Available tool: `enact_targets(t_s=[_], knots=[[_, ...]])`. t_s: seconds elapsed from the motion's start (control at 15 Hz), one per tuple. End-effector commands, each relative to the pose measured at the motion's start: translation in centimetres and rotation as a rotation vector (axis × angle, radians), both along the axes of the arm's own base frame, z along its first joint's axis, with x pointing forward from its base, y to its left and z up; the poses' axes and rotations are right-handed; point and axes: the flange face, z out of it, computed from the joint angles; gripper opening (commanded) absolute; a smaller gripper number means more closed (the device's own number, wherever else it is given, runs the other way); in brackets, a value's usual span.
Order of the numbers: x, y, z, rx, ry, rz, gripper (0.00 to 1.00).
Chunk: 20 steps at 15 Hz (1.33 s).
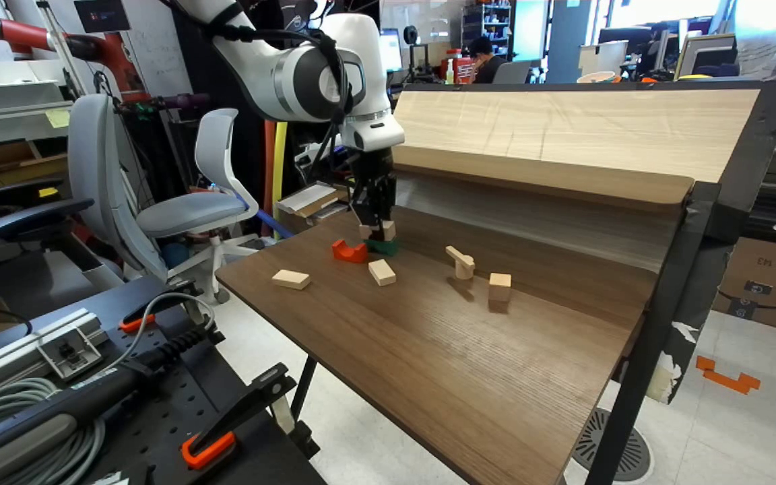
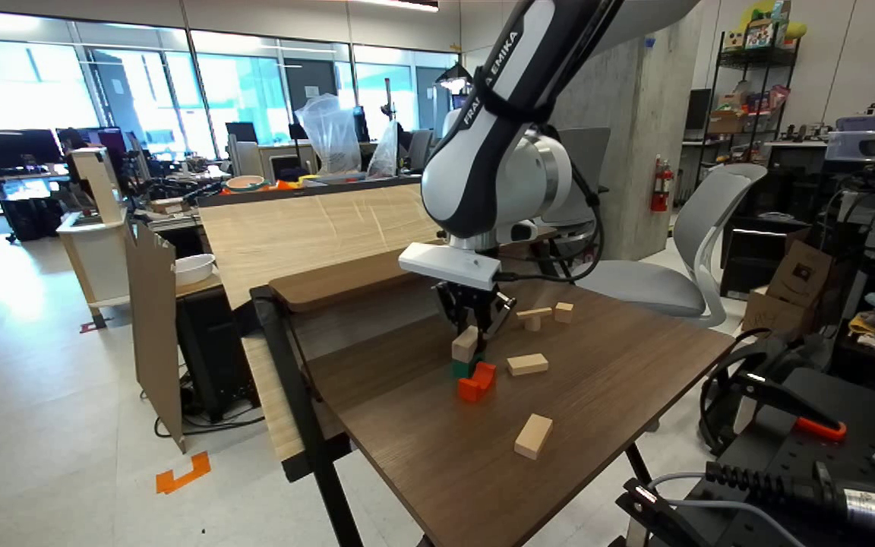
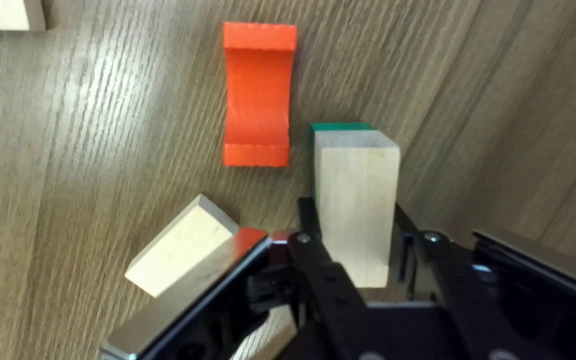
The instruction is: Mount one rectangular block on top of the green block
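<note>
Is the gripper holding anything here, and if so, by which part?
Apparently yes: the gripper has a pale wooden block pinched by its two long sides, near mid-length, over the green block. How firmly cannot be seen.

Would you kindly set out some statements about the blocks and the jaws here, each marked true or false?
1. A pale wooden rectangular block sits above the low green block. True.
2. In the wrist view, the hollow-topped orange-red block stands apart from the green block. True.
3. The jaws flank the orange-red block. False: they flank the pale wooden block over the green one.
4. No wooden piece lies across another. False: a thin pale wooden plank lies across a short wooden post.
5. A cube-like wooden block stands on the brown tabletop. True.
</note>
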Motion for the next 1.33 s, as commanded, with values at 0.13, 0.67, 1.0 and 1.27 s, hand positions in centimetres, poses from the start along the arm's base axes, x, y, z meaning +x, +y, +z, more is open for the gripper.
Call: enact_targets(t_s=[0.13,0.67,1.0,1.27], knots=[[-0.4,0.2,1.3,0.006,0.005,-0.012,0.6],[-0.9,1.8,7.9,0.044,-0.034,0.029,1.0],[-0.3,2.2,11.7,0.054,-0.062,0.043,1.0],[-0.5,2.1,10.3,0.049,-0.042,0.041,1.0]])
